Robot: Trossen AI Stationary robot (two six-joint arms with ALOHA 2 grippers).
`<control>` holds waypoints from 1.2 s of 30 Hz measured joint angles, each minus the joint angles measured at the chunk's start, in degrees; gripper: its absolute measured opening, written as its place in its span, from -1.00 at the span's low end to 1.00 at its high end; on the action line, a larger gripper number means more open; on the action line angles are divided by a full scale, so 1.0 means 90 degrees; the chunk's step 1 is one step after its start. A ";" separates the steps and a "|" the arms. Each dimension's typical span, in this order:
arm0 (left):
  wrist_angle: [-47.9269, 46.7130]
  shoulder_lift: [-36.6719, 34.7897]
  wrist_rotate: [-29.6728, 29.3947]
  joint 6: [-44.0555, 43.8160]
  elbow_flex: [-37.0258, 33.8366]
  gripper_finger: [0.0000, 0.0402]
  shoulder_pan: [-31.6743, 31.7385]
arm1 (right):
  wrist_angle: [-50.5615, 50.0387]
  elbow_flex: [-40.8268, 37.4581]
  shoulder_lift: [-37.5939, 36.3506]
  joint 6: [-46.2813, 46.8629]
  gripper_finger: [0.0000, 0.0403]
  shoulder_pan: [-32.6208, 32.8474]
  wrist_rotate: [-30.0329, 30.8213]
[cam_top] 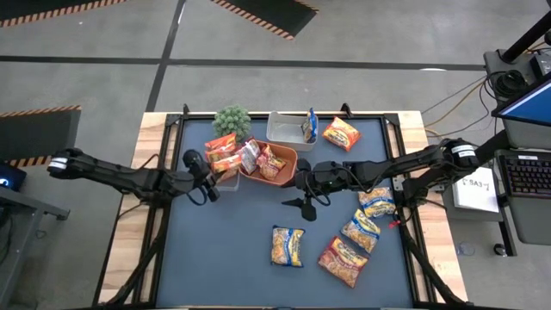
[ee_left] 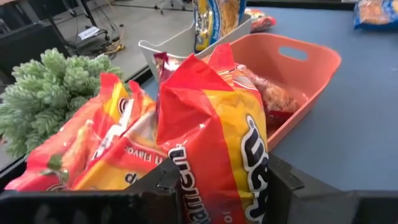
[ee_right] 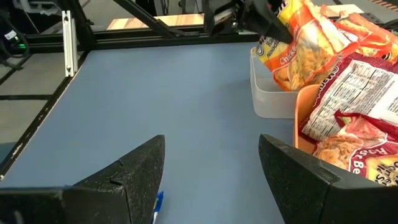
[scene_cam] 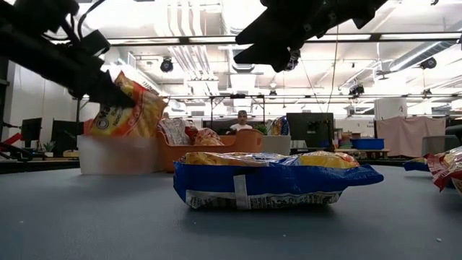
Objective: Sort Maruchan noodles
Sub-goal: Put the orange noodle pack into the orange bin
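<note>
Room: open workshop with ceiling lights behind a blue-grey table (cam_top: 232,258); a person sits far off in the low view.
Left gripper (cam_top: 209,175): clenched on an orange packet (ee_left: 214,146), holding it upright over the clear tub (cam_top: 225,178) just beside the orange tray (cam_top: 280,176).
Tub contents: more orange packets (cam_top: 223,147) already stand in it, next to a small green plant (cam_top: 232,119).
Tray contents: red packets (cam_top: 272,161), leaning on each other.
Right gripper (cam_top: 303,205): fingers spread, empty, hovering over bare table near the tray.
Loose packets: a blue-and-yellow packet (cam_top: 287,244) lies flat mid-table; others lie near the right edge (cam_top: 343,259).
Far tub (cam_top: 290,129): one blue packet (cam_top: 310,127) stands in it.
Step in hand: seemingly dropping the orange packet in with its kind.
Doing it well: lower until the bottom edge is inside the tub wall, keep it upright against the neighbours, then let go and lift straight up.
Risk: the glossy wrapper could catch the rim, or tip the ones already standing.
</note>
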 joint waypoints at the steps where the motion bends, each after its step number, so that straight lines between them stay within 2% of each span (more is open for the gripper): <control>1: 0.0015 0.0020 -0.0056 0.0000 -0.0019 -0.45 0.0000 | 0.0002 0.0000 0.0000 0.0025 0.23 0.0000 0.0000; 18: -0.0299 0.0038 -0.0586 -0.0150 0.0167 -0.09 0.0004 | 0.0030 0.0000 0.0002 0.0108 0.23 0.0009 0.0002; 20: -0.0679 0.0030 -0.0589 -0.0151 0.0426 -0.07 0.0000 | 0.0009 0.0000 0.0002 0.0107 0.23 0.0015 0.0002; 25: -0.2407 0.0082 -0.0431 -0.0322 0.1386 -0.07 -0.0002 | -0.0010 -0.0007 0.0005 0.0108 0.24 0.0017 0.0002; 27: -0.2890 0.0119 -0.0159 -0.0520 0.1729 -0.07 0.0000 | -0.0009 -0.0034 0.0005 0.0109 0.23 0.0017 0.0004; 30: -0.3240 0.0199 0.0750 -0.0729 0.2043 -0.07 0.0000 | -0.0023 -0.0096 0.0007 0.0132 0.21 0.0017 0.0005; 36: -0.3051 0.0432 0.2208 -0.1054 0.1978 -0.07 -0.0015 | -0.0013 -0.0208 0.0007 0.0216 0.22 0.0032 0.0008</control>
